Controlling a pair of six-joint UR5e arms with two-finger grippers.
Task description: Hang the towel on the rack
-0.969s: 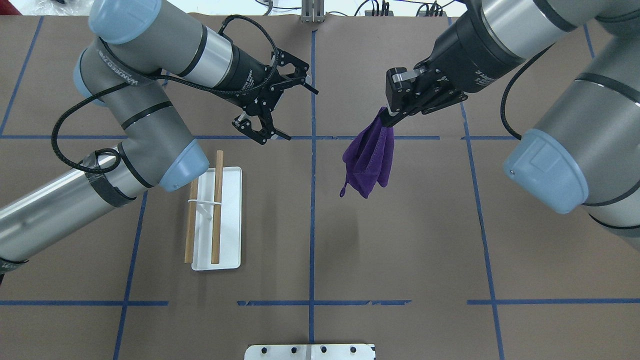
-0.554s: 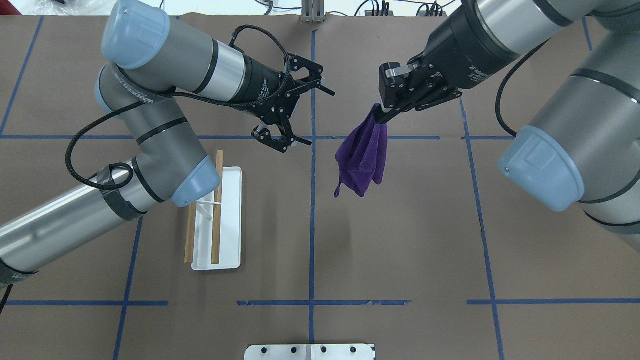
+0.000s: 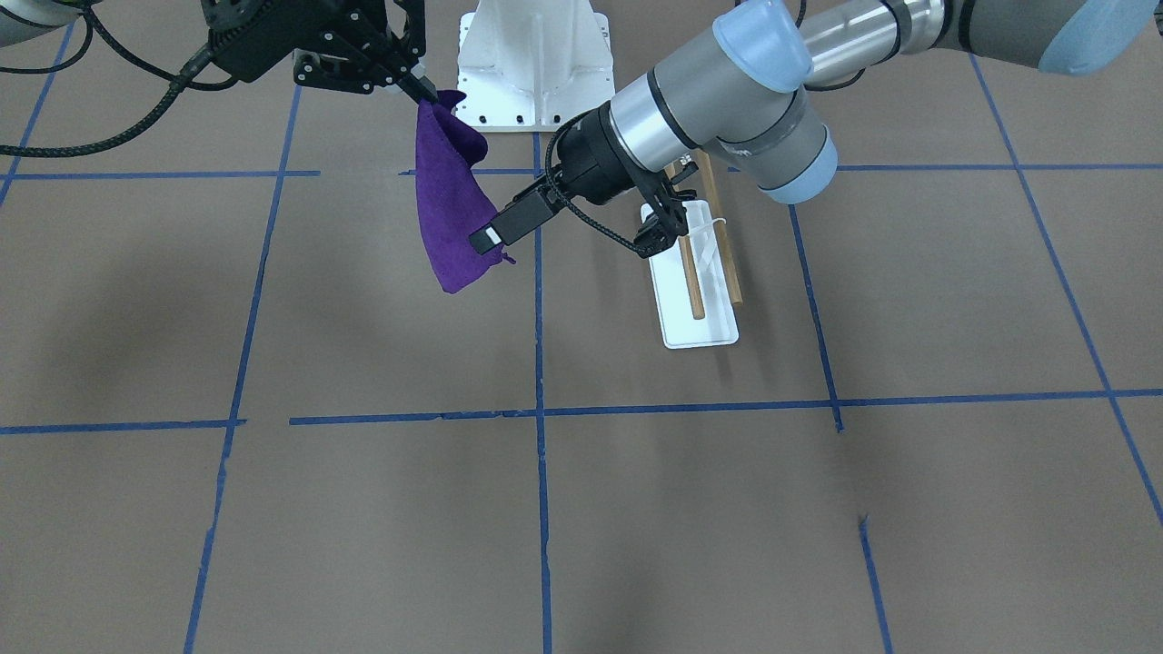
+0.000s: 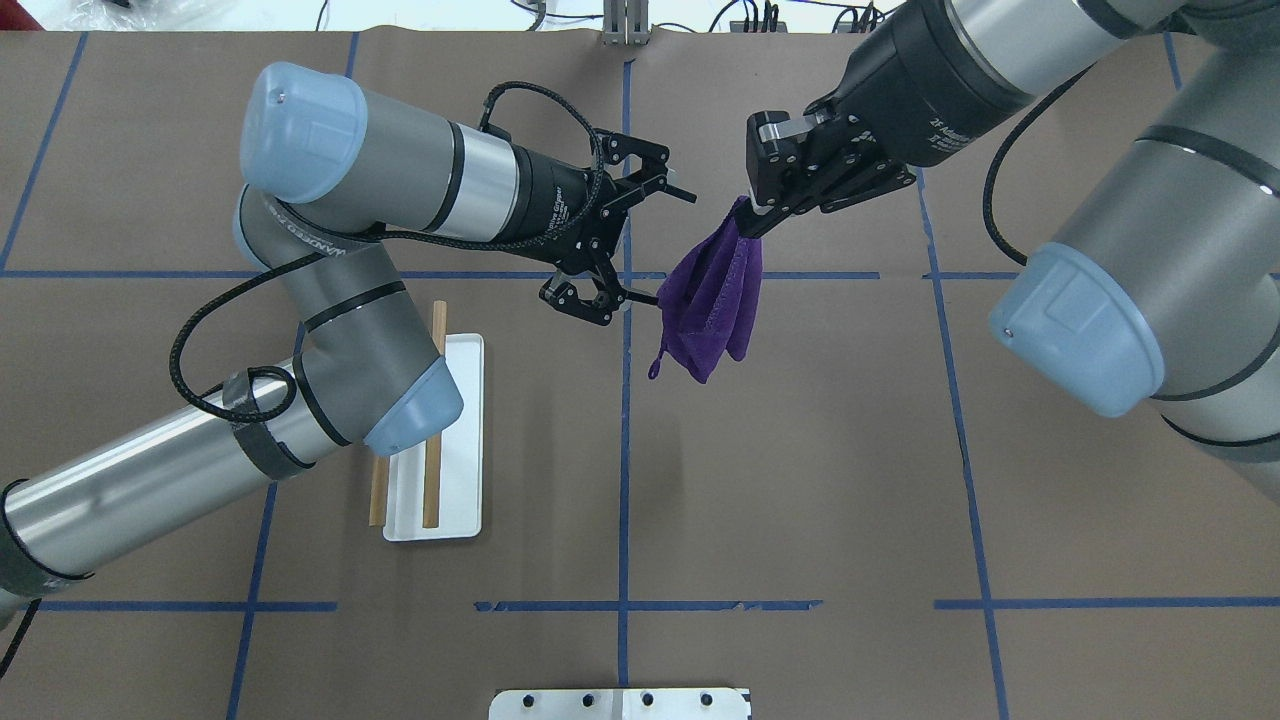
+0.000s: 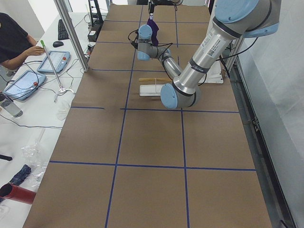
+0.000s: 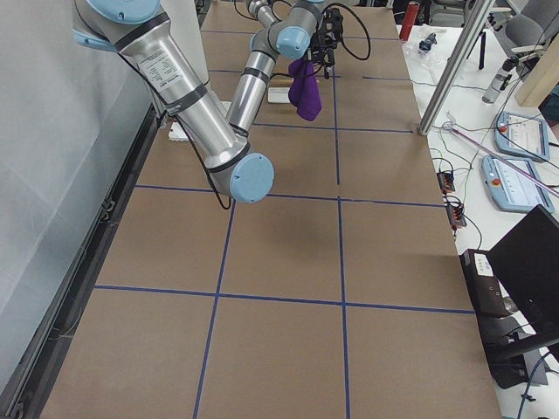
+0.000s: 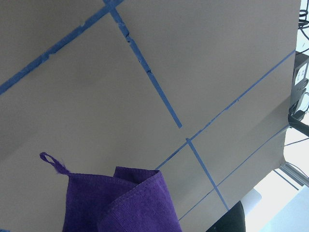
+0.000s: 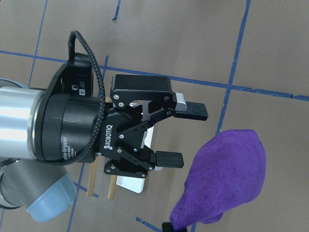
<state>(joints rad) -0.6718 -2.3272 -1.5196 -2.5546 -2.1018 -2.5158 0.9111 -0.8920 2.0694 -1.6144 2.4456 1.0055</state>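
Note:
The purple towel [image 4: 710, 300] hangs bunched in the air over the table's middle, held by its top corner; it also shows in the front view [image 3: 445, 200]. My right gripper [image 4: 745, 215] is shut on that corner. My left gripper [image 4: 672, 247] is open and empty, level with the towel and just to its left, its lower finger [image 4: 640, 297] close to the towel's edge. The right wrist view shows its spread fingers [image 8: 193, 110] beside the towel [image 8: 227, 179]. The rack [image 4: 455, 480], a white base with two wooden rods [image 4: 432, 490], stands at left, partly hidden by my left elbow.
The white robot pedestal [image 3: 536, 54] stands at the near edge of the table. Blue tape lines [image 4: 624, 450] cross the brown table cover. An operator [image 5: 14, 38] and tablets are at a side desk beyond the table.
My left arm has swung right, bringing its open gripper up to the towel. My right gripper has carried the towel a little left toward it.

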